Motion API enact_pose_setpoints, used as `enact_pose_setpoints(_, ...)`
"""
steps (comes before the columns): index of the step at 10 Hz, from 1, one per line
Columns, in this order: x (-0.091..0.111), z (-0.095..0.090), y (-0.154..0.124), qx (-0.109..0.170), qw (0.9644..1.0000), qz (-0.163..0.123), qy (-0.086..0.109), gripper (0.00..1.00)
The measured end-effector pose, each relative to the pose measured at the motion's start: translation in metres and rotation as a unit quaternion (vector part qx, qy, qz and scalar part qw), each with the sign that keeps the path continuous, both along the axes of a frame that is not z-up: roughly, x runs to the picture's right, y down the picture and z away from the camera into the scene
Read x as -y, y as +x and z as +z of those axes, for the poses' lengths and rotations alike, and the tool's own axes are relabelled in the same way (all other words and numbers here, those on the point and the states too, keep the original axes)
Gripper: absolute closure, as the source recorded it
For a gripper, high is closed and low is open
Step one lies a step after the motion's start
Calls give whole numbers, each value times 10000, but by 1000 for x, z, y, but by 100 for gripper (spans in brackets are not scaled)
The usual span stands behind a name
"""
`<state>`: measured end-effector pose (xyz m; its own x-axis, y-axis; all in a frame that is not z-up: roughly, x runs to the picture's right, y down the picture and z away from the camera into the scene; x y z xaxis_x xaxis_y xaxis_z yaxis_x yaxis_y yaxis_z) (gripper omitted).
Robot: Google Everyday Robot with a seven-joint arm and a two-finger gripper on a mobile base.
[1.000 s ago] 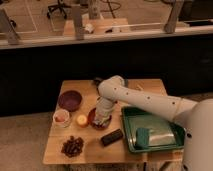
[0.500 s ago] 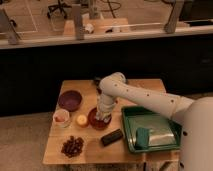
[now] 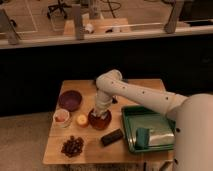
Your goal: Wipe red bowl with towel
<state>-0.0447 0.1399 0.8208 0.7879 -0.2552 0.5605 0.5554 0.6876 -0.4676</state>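
Tool (image 3: 101, 113) is low in the red bowl (image 3: 100, 122) on the bench (image 3: 55, 150), fingers closed. The wrist hides the tips, so no towel can be made out in the grip. The bowl sits directly beneath; only its back is hidden. Small white bowl (image 3: 61, 118) is left of the tool. Green tray (image 3: 131, 134) is to the right, partly cut off by the robot body.

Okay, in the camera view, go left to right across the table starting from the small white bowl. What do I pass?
small white bowl → small yellow object → red bowl, with the gripper right above it → dark block → green tray
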Motion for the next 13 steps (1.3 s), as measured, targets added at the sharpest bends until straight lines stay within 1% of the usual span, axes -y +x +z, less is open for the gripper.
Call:
enact_pose_setpoints(1,-5,-3,-9,81,10000,-52,-24,100)
enact_pose_setpoints(3,-22,-14,-12,196,9996,-155,-92,100)
enact_pose_setpoints(4,-36,-22,-13,273,9993,-231,-137,100)
enact_pose_setpoints(5,-45,-28,-12,332,9989,-282,-167,100)
enact_pose_setpoints(6,-52,-34,-8,369,9986,-330,-177,100)
enact_pose_setpoints(7,-54,-36,-4,373,9985,-352,-177,100)
enact_pose_setpoints(8,-53,-36,2,353,9986,-356,-159,100)
enact_pose_setpoints(10,-41,-26,19,207,9994,-257,-109,100)
enact_pose_setpoints(11,-30,-17,22,122,9997,-221,-66,100)
enact_pose_setpoints(13,-15,-4,20,11,9999,-153,6,100)
